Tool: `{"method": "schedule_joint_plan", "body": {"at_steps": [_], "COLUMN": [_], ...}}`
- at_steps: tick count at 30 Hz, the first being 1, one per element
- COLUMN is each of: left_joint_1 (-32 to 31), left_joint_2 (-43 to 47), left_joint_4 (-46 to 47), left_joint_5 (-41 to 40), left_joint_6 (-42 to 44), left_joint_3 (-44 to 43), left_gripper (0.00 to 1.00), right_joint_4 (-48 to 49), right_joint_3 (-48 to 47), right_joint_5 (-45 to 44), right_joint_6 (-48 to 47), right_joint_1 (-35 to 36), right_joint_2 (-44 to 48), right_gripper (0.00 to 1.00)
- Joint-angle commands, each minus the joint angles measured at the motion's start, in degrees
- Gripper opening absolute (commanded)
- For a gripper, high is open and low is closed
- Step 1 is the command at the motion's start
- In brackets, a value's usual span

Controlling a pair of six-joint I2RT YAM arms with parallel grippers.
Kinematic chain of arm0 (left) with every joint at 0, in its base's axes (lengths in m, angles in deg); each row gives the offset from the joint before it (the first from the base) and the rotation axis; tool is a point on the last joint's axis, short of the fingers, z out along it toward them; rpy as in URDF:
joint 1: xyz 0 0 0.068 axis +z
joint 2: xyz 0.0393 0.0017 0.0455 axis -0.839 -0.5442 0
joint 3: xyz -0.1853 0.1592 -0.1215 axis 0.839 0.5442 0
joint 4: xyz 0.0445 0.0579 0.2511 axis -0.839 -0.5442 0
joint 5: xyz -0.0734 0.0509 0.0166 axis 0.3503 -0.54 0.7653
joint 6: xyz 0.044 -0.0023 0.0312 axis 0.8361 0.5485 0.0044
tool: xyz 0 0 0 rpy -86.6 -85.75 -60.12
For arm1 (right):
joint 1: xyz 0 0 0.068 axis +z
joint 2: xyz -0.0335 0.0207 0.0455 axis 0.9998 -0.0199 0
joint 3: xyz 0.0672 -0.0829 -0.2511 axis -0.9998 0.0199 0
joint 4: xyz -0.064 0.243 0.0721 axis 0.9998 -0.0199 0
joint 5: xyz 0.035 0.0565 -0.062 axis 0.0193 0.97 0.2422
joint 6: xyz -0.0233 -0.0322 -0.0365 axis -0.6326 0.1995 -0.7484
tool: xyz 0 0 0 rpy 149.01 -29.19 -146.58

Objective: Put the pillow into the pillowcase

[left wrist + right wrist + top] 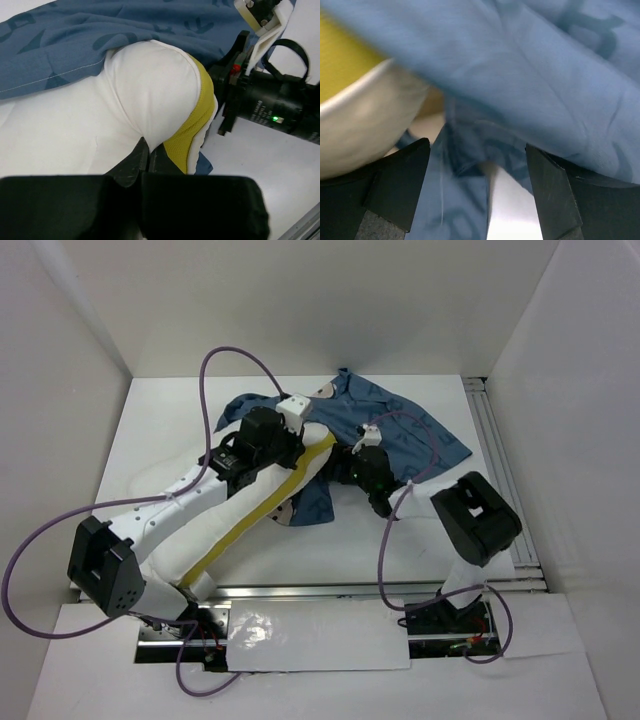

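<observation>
The pillow (255, 502) lies diagonally from the near left toward the middle, white with a yellow edge (270, 495). The blue pillowcase (405, 430) lies crumpled at the back right, and its near edge drapes over the pillow's far end. My left gripper (303, 448) is shut, pinching the pillow's white fabric (145, 95) near that end, with the fingertips (142, 152) pressed together. My right gripper (347, 464) is open at the pillowcase's near edge; loose blue fabric (470, 165) hangs between its fingers (402, 175), and the pillow (365, 130) is just to its left.
The right arm's wrist (272, 107) sits close to the pillow's far end in the left wrist view. White walls enclose the table on the left, back and right. A metal rail (500, 470) runs along the right side, and another runs along the near edge.
</observation>
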Motion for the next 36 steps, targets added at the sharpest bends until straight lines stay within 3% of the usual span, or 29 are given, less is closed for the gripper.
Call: {"method": "schedule_joint_plan", "body": {"at_steps": [1,4,7,9,11,18,24,26,29,30,32,36], "left_joint_1": [0.23,0.85,1.55,2.17,2.7,3.84,4.9,5.43,5.95,5.95,6.48,6.48], "left_joint_2": [3.52,4.06,4.59,5.11,5.63,5.64,6.95,6.96,6.96,6.96,6.96,6.96], "left_joint_4": [6.0,6.53,6.53,6.53,6.53,5.48,6.53,6.53,5.92,5.92,5.3,5.83], "left_joint_5": [4.5,5.21,5.82,6.44,6.96,1.78,4.77,6.08,6.69,7.22,7.92,8.46], "left_joint_6": [-2.32,-2.33,-2.85,-2.85,-2.85,-2.85,-4.7,-4.7,-4.7,-5.22,-5.23,-5.75], "left_joint_3": [1.07,1.6,2.22,2.83,3.44,3.45,3.28,2.66,1.17,1.16,0.64,1.16], "left_gripper": [0.0,0.0,0.0,0.0,0.0,0.0,0.0,0.0,0.0,0.0,0.0,0.0], "right_joint_4": [18.81,21.12,24.78,27.17,27.71,16.3,13.3,11.63,13.46,14.34,16.37,16.28], "right_joint_3": [1.95,1.26,1.42,2.48,3.89,10.13,9.44,7.77,6.19,6.18,4.86,2.05], "right_joint_5": [-10.63,-12.22,-12.92,-13.71,-14.51,-11.62,0.43,0.44,1.22,3.32,4.29,0.98], "right_joint_6": [6.84,7.54,7.02,7.01,6.48,2.89,-6.07,-7.57,-7.58,-8.27,-8.81,-9.6], "right_joint_1": [0.46,0.99,1.51,2.04,2.05,1.52,3.89,4.95,5.56,5.56,5.56,6.09], "right_joint_2": [-5.53,-9.66,-10.9,-10.21,-8.89,6.49,6.95,4.32,1.15,-0.86,-2.63,-5.36], "right_gripper": [0.84,0.79,0.57,0.34,0.01,0.0,0.0,0.19,0.32,0.41,0.47,0.48]}}
